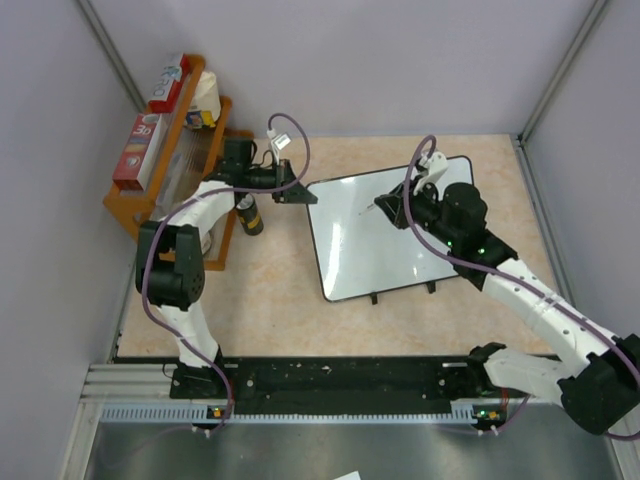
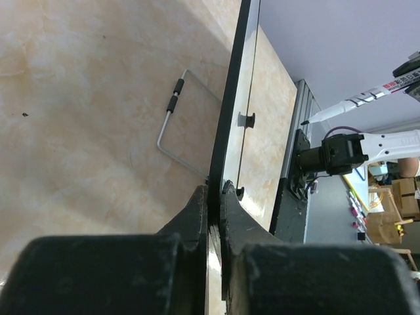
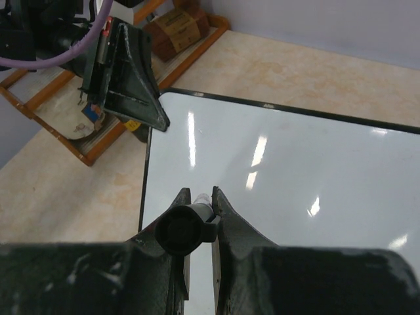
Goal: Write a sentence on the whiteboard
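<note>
The whiteboard [image 1: 380, 240] stands tilted on the beige table, white and glossy with a black rim and two small black feet at its near edge. No sentence shows on it; its face [image 3: 295, 177] looks blank. My left gripper [image 1: 298, 193] is shut on the board's rim [image 2: 231, 98] at the far left corner, jaws pinching the edge [image 2: 215, 197]. My right gripper [image 1: 390, 208] is shut on a marker [image 3: 193, 226] with a black end cap, held over the board's upper middle [image 3: 200, 195]. The marker's white barrel and tip show in the left wrist view [image 2: 357, 100]. The tip is clear of the board.
A wooden rack [image 1: 165, 185] with boxes and a cup stands at the far left. A dark bottle [image 1: 250, 215] stands beside it, near my left arm. A bent wire bracket [image 2: 172, 125] shows beside the board's rim. Grey walls close in the table on three sides.
</note>
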{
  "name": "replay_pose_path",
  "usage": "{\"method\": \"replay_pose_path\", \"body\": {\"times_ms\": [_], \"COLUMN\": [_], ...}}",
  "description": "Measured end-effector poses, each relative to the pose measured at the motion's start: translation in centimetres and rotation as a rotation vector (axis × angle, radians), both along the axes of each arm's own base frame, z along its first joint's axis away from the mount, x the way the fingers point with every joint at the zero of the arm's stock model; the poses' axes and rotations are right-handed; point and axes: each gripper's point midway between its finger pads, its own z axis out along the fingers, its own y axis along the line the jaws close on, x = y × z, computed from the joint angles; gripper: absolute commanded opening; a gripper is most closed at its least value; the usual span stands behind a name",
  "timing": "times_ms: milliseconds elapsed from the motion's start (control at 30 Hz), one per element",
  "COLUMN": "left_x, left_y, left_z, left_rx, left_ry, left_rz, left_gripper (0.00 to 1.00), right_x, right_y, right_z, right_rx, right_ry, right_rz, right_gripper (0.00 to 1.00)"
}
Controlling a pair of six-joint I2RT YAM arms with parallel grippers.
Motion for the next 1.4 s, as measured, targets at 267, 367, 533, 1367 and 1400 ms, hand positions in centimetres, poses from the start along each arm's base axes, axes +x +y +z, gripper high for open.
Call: {"method": "replay_pose_path", "body": {"times_ms": [267, 367, 533, 1367, 1400], "left_x": [-1.0, -1.1, -1.1, -1.4, -1.4], "left_y": [-0.3, -0.3, -0.3, 0.0, 0.1], "left_z": [1.1, 1.2, 1.1, 0.4, 0.4], "left_rx": [0.033, 0.040, 0.048, 0.084, 0.085], "left_ry": [-0.028, -0.032, -0.032, -0.011, -0.010], "left_rz": [-0.002, 0.000, 0.005, 0.017, 0.017], "left_gripper": [0.00, 0.00, 0.00, 0.00, 0.00], "right_x": [1.3, 1.5, 1.7, 4.7, 4.8], "right_y": [2.2, 3.1, 3.6, 5.1, 5.2], "right_z": [1.1, 1.4, 2.3, 1.5, 1.5], "right_rx": [0.011, 0.014, 0.029, 0.011, 0.010], "right_ry": [-0.097, -0.129, -0.176, -0.170, -0.169], "right_rz": [0.011, 0.028, 0.036, -0.018, -0.022], "right_gripper": [0.00, 0.00, 0.00, 0.00, 0.00]}}
